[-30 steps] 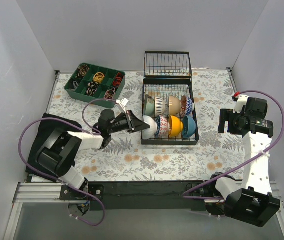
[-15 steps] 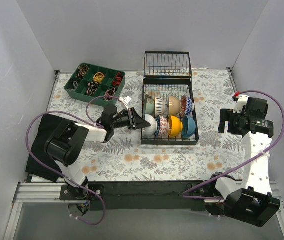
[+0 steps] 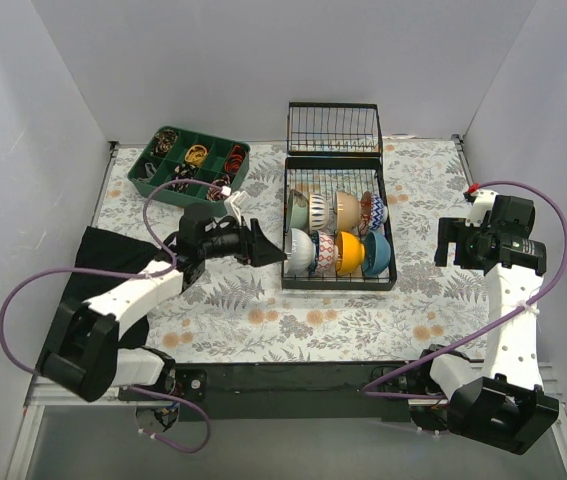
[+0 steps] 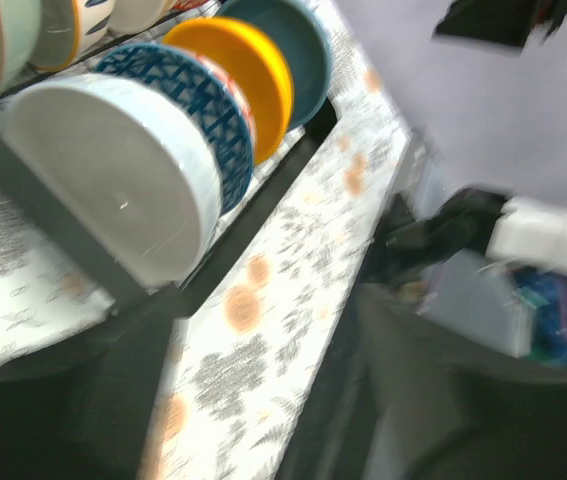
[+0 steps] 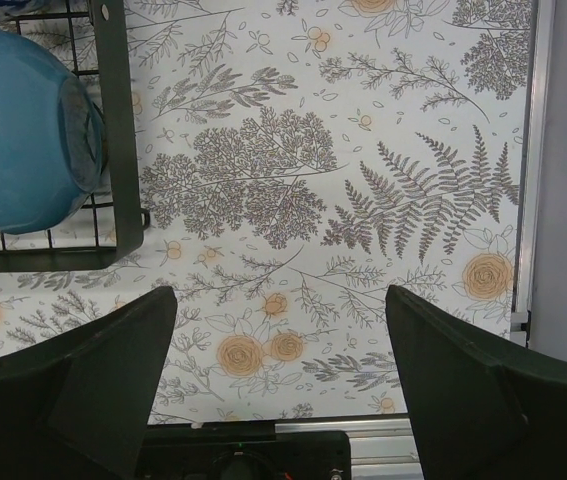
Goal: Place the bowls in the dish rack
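Observation:
The black wire dish rack [image 3: 339, 285] stands mid-table with two rows of bowls on edge. Its front row holds a pale white bowl [image 3: 300, 252], a blue patterned one [image 3: 321, 252], an orange one [image 3: 349, 252] and a solid blue one [image 3: 379, 252]. My left gripper [image 3: 263, 243] hovers open just left of the rack, apart from the pale bowl. The left wrist view, blurred, shows that pale bowl [image 4: 113, 170] behind the rack bar [image 4: 53, 230], with nothing between my left gripper's [image 4: 293, 400] jaws. My right gripper [image 5: 278, 350] hangs open and empty over the tablecloth, right of the solid blue bowl [image 5: 23, 140].
A green compartment tray [image 3: 153, 180] of small items sits at the back left. A black cloth [image 3: 93, 275] lies under the left arm. The rack's wire basket section [image 3: 333, 128] reaches toward the back wall. White walls close in on three sides.
My left gripper has opened, let go of the pale bowl in the rack's front left slot, and drawn back to the left. The right arm has not moved.

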Robot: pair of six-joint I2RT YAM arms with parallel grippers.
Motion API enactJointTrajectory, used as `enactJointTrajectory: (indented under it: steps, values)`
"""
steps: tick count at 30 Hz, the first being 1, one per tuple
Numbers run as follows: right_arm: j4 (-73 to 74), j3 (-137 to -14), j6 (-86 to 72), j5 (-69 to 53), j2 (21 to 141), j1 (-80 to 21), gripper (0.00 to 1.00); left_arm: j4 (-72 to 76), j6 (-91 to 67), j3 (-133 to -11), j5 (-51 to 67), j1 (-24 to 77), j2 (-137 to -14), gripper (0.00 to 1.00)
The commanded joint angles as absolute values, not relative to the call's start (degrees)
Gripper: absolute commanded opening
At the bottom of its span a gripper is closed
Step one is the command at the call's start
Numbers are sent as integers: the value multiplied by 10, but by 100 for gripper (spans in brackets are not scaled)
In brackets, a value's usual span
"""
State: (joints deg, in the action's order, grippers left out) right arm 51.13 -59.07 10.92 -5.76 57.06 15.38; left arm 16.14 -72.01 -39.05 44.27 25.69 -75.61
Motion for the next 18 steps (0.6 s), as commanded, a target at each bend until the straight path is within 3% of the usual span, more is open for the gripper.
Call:
enactJointTrajectory:
  steps: [1,6,7,11,14,18]
  values:
    - [496,-589,114,-80,561,156,99,-58,-550,-404,383,250,-662,98]
    - [495,-591,66,-39,562,156,99,-127,-450,-420,254,249,-598,98]
    - [496,-593,59,-22,566,156,99,-121,-449,-420,157,244,-583,98]
    - [501,-601,43,-3,562,156,98,-56,-464,-422,-30,146,-601,98]
    - [492,-594,38,-4,548,156,99,-61,-530,-457,-55,41,-650,98]
    - [474,-583,25,-3,526,156,98,-42,-555,-453,-41,21,-659,98]
